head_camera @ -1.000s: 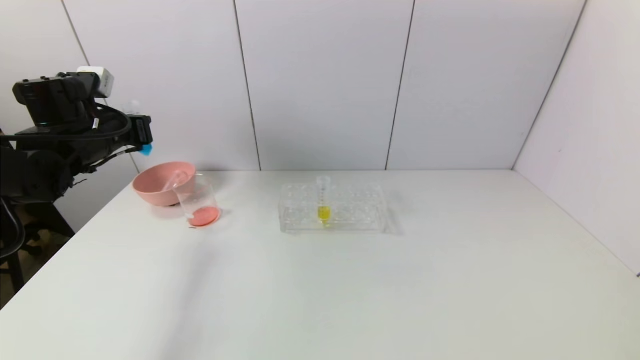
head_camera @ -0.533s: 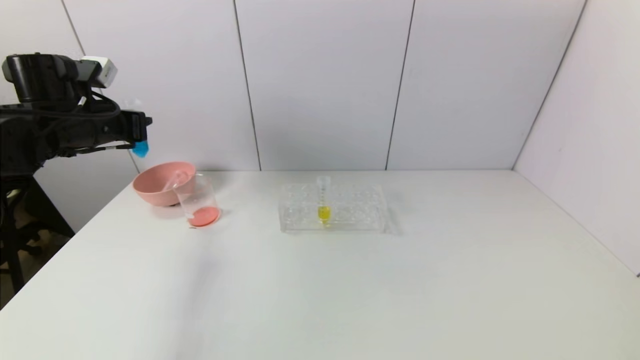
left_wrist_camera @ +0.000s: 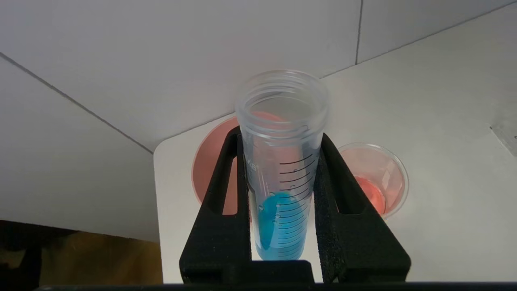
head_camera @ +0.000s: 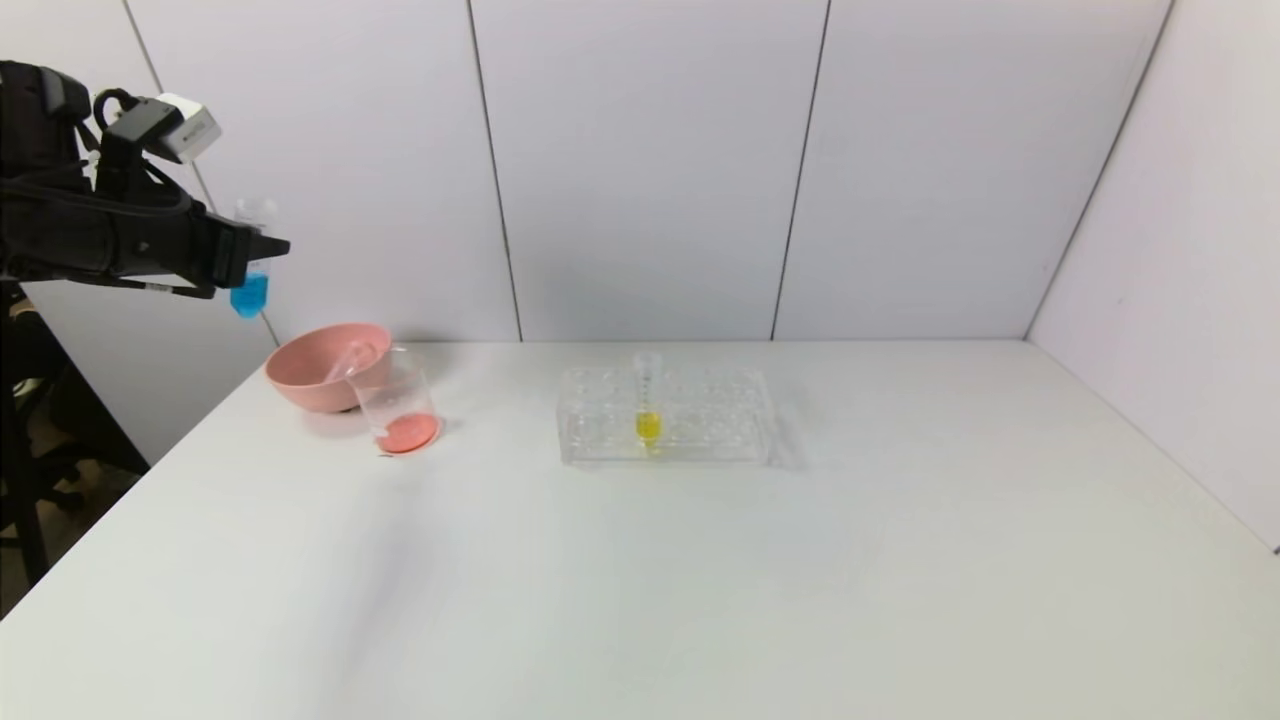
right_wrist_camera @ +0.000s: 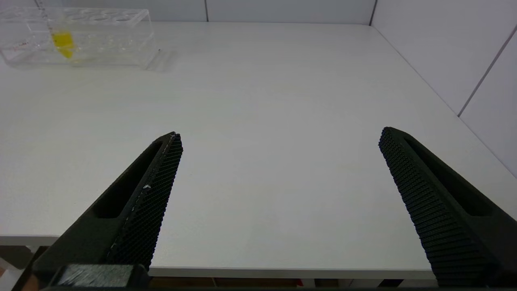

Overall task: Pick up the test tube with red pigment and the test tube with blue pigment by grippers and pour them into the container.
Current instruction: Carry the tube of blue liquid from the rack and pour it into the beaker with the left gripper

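The left gripper (head_camera: 262,247) pinched the blue tube (head_camera: 250,262) upright, mouth up so nothing spilled, high above and left of the beaker (head_camera: 398,403). The beaker already held red liquid, so only blue seemingly remained to pour. Behind the beaker, the bowl (head_camera: 322,368) apparently held an emptied tube. The right gripper (right_wrist_camera: 278,149) sat spread, empty, well right of the beaker.

My white table (head_camera: 700,580) carries a pink bowl (head_camera: 315,370) and glass container (head_camera: 397,405) far left, clear tube rack (head_camera: 665,415) centre.
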